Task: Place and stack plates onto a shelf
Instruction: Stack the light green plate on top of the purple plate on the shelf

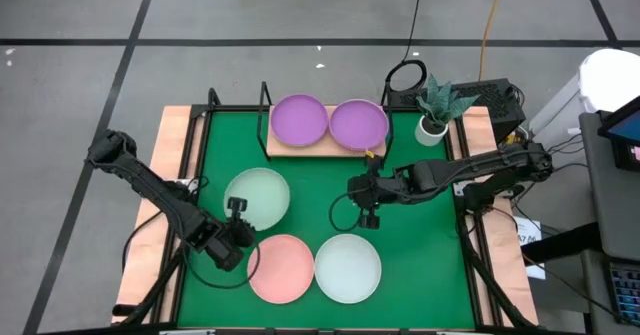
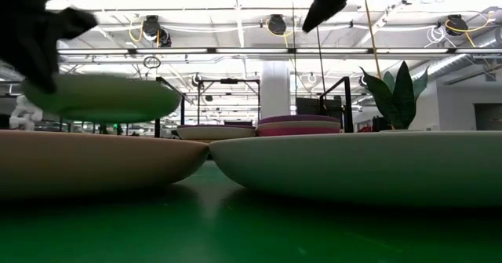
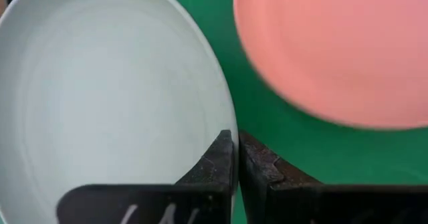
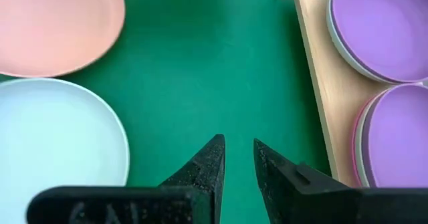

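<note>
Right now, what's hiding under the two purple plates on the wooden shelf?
More plates. The left purple plate shows a pale rim beneath; the right purple plate shows pink and pale rims. Their middles are covered.

Right gripper (image 4: 238,158) hangs above bare green mat (image 4: 214,70), fingers slightly parted, nothing between them. A salmon plate (image 4: 53,23) and a pale plate (image 4: 53,137) lie on the mat to one side. Opposite, the wooden shelf (image 4: 317,77) carries two purple-topped stacks (image 4: 381,27) (image 4: 398,137).
</note>
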Robot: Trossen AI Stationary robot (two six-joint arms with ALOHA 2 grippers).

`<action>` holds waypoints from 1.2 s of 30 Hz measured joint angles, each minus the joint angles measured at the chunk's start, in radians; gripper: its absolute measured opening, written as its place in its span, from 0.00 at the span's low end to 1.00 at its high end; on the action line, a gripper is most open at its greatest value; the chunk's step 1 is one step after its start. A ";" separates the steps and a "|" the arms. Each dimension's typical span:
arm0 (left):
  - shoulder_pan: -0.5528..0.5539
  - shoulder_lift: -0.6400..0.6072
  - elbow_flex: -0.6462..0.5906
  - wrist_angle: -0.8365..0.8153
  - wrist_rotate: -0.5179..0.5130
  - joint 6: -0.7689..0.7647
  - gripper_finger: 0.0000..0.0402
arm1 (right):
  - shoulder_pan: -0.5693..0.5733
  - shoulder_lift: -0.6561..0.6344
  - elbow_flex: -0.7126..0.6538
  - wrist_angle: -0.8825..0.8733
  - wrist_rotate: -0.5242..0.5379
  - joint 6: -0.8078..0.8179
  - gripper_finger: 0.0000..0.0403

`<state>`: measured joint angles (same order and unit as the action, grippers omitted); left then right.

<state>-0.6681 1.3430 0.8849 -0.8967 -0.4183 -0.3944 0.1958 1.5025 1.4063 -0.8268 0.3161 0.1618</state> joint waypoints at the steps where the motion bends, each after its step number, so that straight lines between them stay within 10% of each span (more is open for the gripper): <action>1: 0.007 0.000 0.019 0.001 0.000 0.034 0.02 | 0.007 -0.009 0.000 -0.002 0.002 0.009 0.16; 26: 0.584 0.000 0.239 0.153 -0.035 0.908 0.02 | 0.145 -0.063 0.000 -0.047 0.134 0.040 0.03; 36: 0.866 0.014 0.238 0.323 0.185 1.076 0.02 | 0.156 -0.063 0.000 -0.047 0.136 0.038 0.03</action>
<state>0.1976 1.3567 1.1233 -0.5733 -0.2330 0.6813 0.3519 1.4391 1.4063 -0.8738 0.4522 0.2000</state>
